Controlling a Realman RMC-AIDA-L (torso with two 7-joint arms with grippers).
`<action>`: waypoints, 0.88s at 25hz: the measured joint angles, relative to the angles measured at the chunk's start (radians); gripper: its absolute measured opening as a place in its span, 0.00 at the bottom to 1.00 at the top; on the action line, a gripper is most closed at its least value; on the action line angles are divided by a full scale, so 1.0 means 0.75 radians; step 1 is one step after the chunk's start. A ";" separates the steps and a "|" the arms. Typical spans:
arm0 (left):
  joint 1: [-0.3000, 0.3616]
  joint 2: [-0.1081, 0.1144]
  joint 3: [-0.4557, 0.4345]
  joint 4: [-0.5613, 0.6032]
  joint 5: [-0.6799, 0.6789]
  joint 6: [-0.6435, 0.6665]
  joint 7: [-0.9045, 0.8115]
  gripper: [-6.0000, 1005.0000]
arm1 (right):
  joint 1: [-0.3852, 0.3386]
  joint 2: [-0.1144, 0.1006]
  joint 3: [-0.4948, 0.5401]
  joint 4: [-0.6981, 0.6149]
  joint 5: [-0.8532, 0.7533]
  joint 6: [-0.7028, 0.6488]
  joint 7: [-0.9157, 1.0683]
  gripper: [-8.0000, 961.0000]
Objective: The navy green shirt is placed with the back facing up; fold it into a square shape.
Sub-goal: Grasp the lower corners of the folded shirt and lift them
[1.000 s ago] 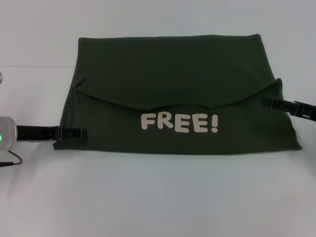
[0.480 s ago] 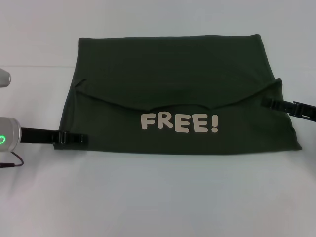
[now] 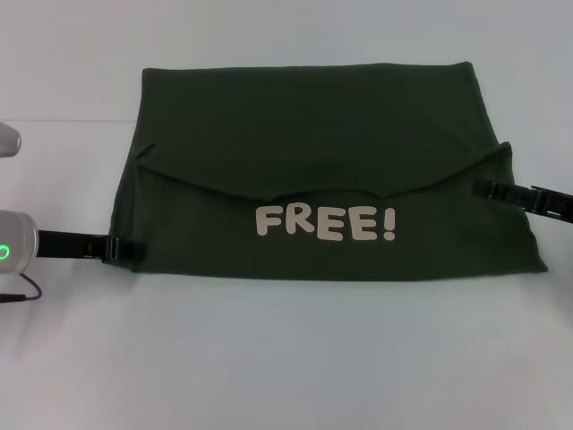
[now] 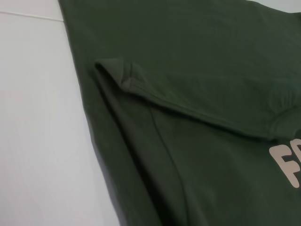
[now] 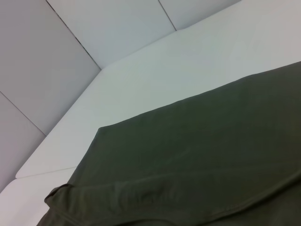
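Navy green shirt (image 3: 313, 170) flat on the white table (image 3: 286, 358), already folded once crosswise: near part doubled over, cream "FREE!" lettering (image 3: 325, 222) showing on top, folded hem arcing just above it. Left gripper (image 3: 121, 246) low at the shirt's left near corner, fingers touching the edge. Right gripper (image 3: 488, 187) at the right edge by the tucked sleeve, tips over the cloth. Cannot tell for either whether fingers are closed on fabric or not. Risks, as a judgement: uneven lift if only one side truly holds, dragging the wide rectangle askew; catching just the top layer, so the fold peels open; soft cotton sagging mid-span and creasing.
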 joint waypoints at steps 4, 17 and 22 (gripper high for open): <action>-0.001 0.000 0.002 -0.005 0.010 -0.001 0.000 0.17 | -0.002 -0.002 0.000 0.000 0.000 -0.002 0.000 0.96; -0.004 0.003 0.000 0.001 0.028 0.004 -0.011 0.05 | 0.025 -0.092 -0.005 -0.488 -0.532 -0.357 0.677 0.95; -0.006 0.000 0.000 0.002 0.028 -0.001 0.008 0.05 | 0.154 -0.159 -0.003 -0.502 -0.852 -0.466 0.912 0.95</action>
